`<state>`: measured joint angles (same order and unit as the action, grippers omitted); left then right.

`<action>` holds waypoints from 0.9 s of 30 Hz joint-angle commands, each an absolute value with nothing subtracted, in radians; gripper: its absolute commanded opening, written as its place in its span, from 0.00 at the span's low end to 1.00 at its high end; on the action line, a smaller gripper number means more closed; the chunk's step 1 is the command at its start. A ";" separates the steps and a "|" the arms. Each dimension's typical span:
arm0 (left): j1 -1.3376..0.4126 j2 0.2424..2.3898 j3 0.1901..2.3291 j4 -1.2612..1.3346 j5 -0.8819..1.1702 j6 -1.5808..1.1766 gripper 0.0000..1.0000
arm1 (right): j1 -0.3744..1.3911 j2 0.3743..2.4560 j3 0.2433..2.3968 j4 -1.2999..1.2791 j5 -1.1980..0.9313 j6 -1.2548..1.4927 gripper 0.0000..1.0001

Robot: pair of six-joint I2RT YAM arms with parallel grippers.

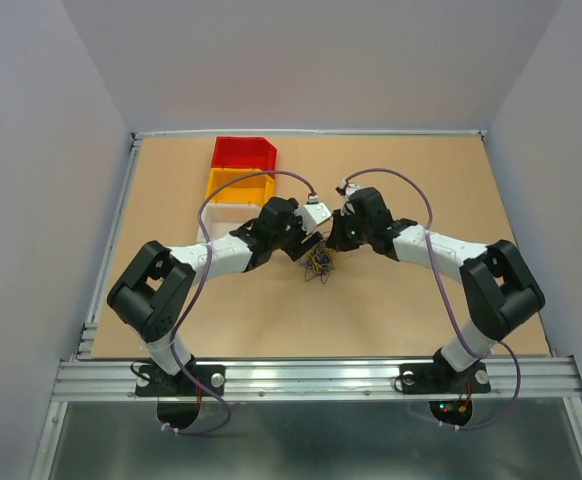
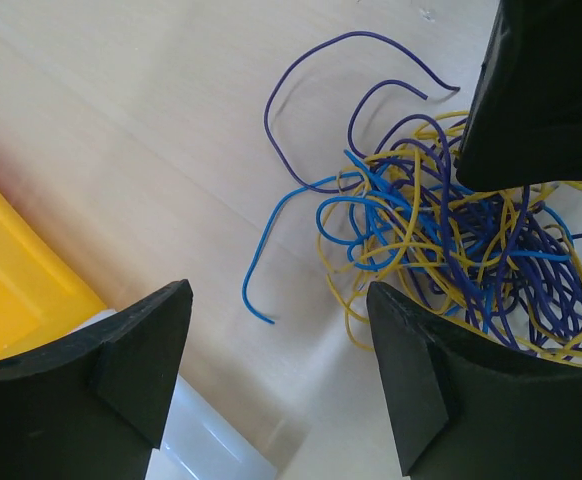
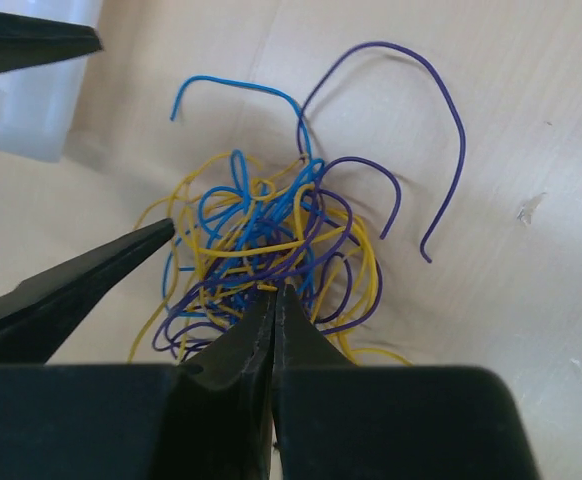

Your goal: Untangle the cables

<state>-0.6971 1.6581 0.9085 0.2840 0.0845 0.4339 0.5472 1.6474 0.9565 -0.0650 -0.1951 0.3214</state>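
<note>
Top view: cables (image 1: 319,264) = one small clump on the table (image 1: 421,310), frame centre, right below where my two wrists meet. All one knot, not separated yet. Red bin (image 1: 243,152) + yellow bin (image 1: 239,186) sit upper left of centre, touching each other, well apart from the clump.

L gripper (image 1: 314,243): open. In L wrist view the L gripper (image 2: 279,290) fingers are at frame bottom w/ a wide gap. Only bare table, one loose blue end + a corner of the whitish box show between them, nothing gripped. Cables (image 2: 441,240) fill the right half of frame, partly hidden behind the lower-right finger (image 2: 411,380). Purple, yellow and blue strands are mixed. Two purple ends stray to upper centre, one blue end to centre left. R gripper body blocks the upper right corner, over the clump. Yellow bin (image 2: 11,290) at left edge, whitish box (image 2: 211,440) at bottom, below the fingers.

R gripper (image 1: 337,238): closed. In R wrist view the R gripper (image 3: 274,300) tips are pressed together w/ no gap, at the lower edge of the cables (image 3: 271,235). Strands run right up to the tips. Can't tell if one is actually pinched: too fine, and the tips cover it. A long purple end arcs out upper right, a blue end upper left of centre. One L gripper finger (image 3: 81,285) pokes in from the left, just beside the clump. Whitish box (image 3: 26,110) in the upper left corner.
</note>
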 commanded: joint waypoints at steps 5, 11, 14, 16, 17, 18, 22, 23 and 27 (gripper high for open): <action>-0.701 1.657 0.957 0.262 0.132 0.429 0.52 | 0.541 1.313 0.870 0.093 -0.209 0.362 0.01; -0.699 1.646 0.950 0.250 0.189 0.446 0.64 | 0.543 1.230 0.822 0.118 -0.111 0.367 0.02; -0.700 1.635 0.945 0.244 0.224 0.448 0.75 | 0.543 1.216 0.813 0.120 -0.078 0.377 0.00; -0.699 1.626 0.940 0.245 0.236 0.451 0.77 | 0.543 1.177 0.802 0.127 -0.058 0.380 0.01; -0.698 1.625 0.936 0.245 0.239 0.453 0.78 | 0.545 1.157 0.783 0.133 -0.046 0.380 0.01; -0.699 1.623 0.934 0.245 0.245 0.453 0.78 | 0.543 1.111 0.769 0.161 -0.032 0.380 0.01; -0.695 1.600 0.917 0.252 0.258 0.456 0.79 | 0.543 0.978 0.695 0.227 0.024 0.382 0.00; -0.693 1.591 0.913 0.255 0.253 0.453 0.79 | 0.543 0.956 0.686 0.235 0.028 0.379 0.01; -0.609 1.439 0.824 0.362 0.300 0.407 0.78 | 0.545 0.876 0.664 0.245 0.006 0.364 0.01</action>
